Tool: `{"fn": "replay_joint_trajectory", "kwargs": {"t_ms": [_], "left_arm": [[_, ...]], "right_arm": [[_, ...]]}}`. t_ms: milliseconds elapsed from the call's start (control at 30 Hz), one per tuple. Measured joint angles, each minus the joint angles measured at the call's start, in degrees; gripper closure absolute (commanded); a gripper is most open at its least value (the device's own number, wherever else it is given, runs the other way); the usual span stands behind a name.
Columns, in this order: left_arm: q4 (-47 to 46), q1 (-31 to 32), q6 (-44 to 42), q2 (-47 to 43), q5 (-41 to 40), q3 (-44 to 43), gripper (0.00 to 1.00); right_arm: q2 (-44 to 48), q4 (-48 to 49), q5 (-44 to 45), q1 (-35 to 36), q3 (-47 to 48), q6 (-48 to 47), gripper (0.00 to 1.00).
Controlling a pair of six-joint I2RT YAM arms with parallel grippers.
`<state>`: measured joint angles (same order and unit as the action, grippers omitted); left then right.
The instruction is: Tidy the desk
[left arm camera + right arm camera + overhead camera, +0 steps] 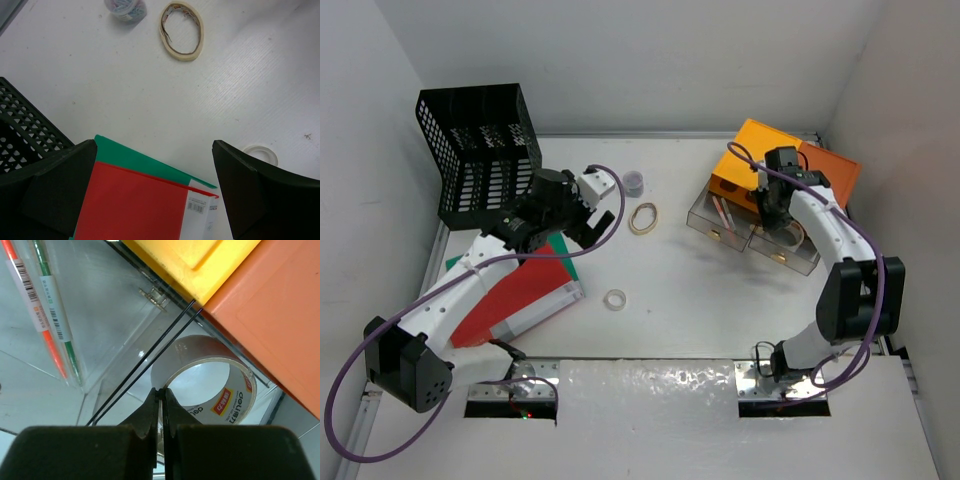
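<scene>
The white desk [700,300] holds a red folder [525,295] lying on a green folder [565,262] at the left. My left gripper [582,232] hovers open over their far corner. In the left wrist view the red folder [135,205] and green folder [135,157] lie between and below the spread fingers [260,195] of the left gripper [154,150]. My right gripper [772,215] is over the pulled-out clear drawers [785,248]. In its wrist view the right gripper [161,390] is shut, tips at the near rim of a clear tape roll [235,400] lying in the drawer.
A black mesh rack [485,150] stands at the back left. A masking tape ring [643,217], a small jar of clips [633,182] and a small white tape roll [614,299] lie mid-desk. Orange drawer boxes [760,165] sit back right; pens [50,315] lie in the left drawer.
</scene>
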<state>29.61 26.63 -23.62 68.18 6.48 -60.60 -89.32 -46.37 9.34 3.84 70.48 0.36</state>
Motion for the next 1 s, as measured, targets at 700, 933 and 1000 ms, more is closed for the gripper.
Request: {"fn": "replay_joint_trajectory", "kwargs": {"t_ms": [700,933,1000], "left_arm": [[0.3,0.0,-2.1,-0.2,-1.2,-0.6,0.00],[0.3,0.0,-2.6,-0.2,-1.4,-1.1,0.00],[0.3,0.0,-2.7,-0.2,-1.3,-1.4,0.01]], "right_arm": [[-5.0,6.8,6.1,-1.5,3.7,-13.2,1.00],[-5.0,9.7,11.0,-0.6,1.3,-17.1,1.00],[-5.0,12.1,13.5,-0.3,0.0,-18.5,1.00]]}}
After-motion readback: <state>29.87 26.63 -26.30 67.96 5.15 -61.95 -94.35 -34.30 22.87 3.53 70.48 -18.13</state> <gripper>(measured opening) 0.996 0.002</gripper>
